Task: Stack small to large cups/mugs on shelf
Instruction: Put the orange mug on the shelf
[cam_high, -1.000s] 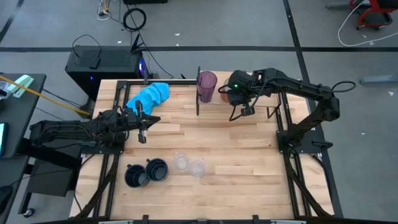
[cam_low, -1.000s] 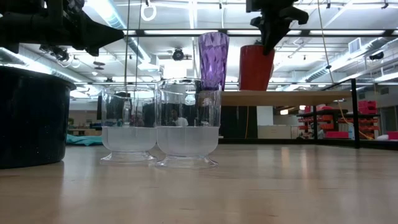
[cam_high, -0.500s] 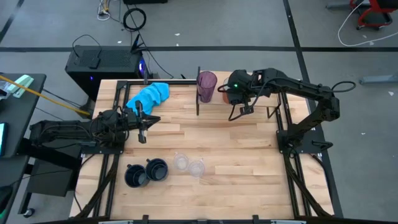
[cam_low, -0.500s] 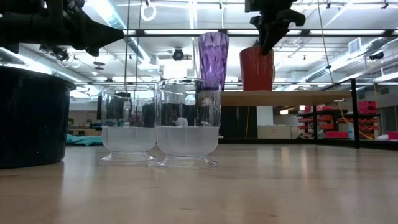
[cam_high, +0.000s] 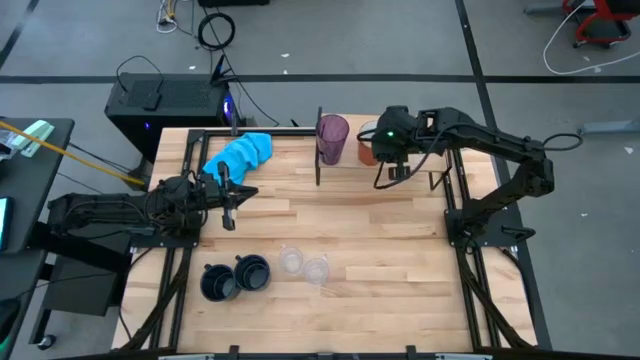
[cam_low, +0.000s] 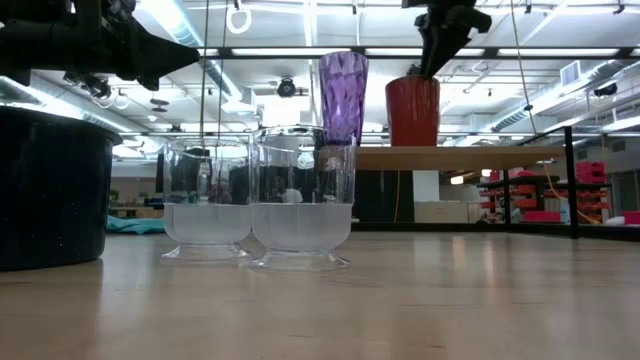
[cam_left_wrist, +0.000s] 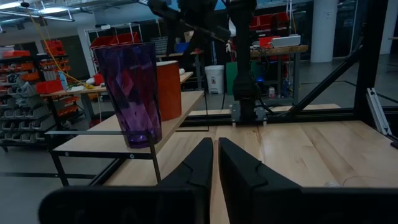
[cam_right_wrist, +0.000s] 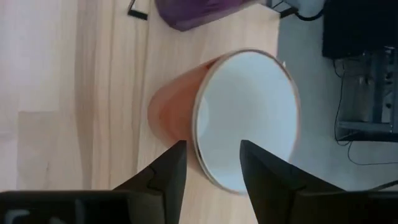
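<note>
Nearest the desk's front edge: two dark navy mugs (cam_high: 236, 277) and two small clear glasses (cam_high: 303, 266), side by side on the desk (cam_high: 350, 240). Mid-desk, the left gripper (cam_high: 228, 196) waits, jaws nearly closed on nothing. Farther back, on the shelf (cam_left_wrist: 180, 118), the purple tumbler (cam_high: 332, 138) stands upright beside the orange mug (cam_right_wrist: 230, 118) — right gripper (cam_high: 392, 172) above the mug, jaws apart, holding nothing. No legible writing on any item.
</note>
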